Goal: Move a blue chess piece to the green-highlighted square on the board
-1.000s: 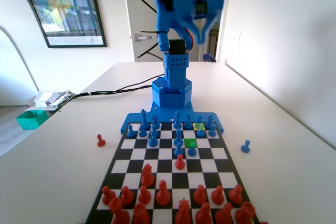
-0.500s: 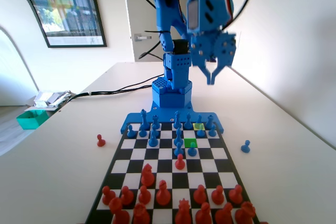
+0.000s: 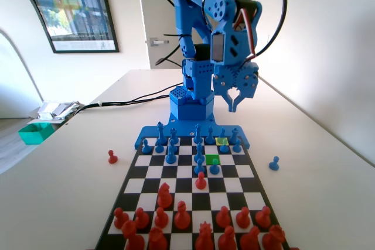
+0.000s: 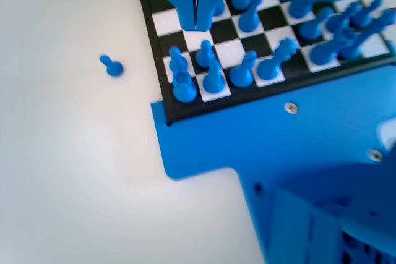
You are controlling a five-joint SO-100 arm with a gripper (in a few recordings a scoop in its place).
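The board [image 3: 133, 185] lies in front of the blue arm, with blue chess pieces [image 3: 170, 155] on its far rows and red pieces near the camera. The green-highlighted square [image 3: 212, 160] is bare; a blue pawn [image 3: 214, 168] stands just in front of it. My gripper [image 3: 232, 107] hangs well above the far right part of the board, shut, with nothing in it. In the wrist view the gripper [image 4: 197, 26] has its jaws pressed together above the board's corner [image 4: 159, 85], where several blue pieces [image 4: 213, 78] stand.
A paler yellow-green square [image 3: 222, 141] lies in the far row. One blue pawn [image 3: 273, 163] stands off the board on the table to the right, also the lone pawn [image 4: 112, 65] in the wrist view. A red pawn [image 3: 112, 157] stands off the board left. Cables and a green box [image 3: 36, 132] lie far left.
The arm has unfolded and the gripper has come down from the picture's top edge toward the far right of the board, turning to point downward. No piece has moved.
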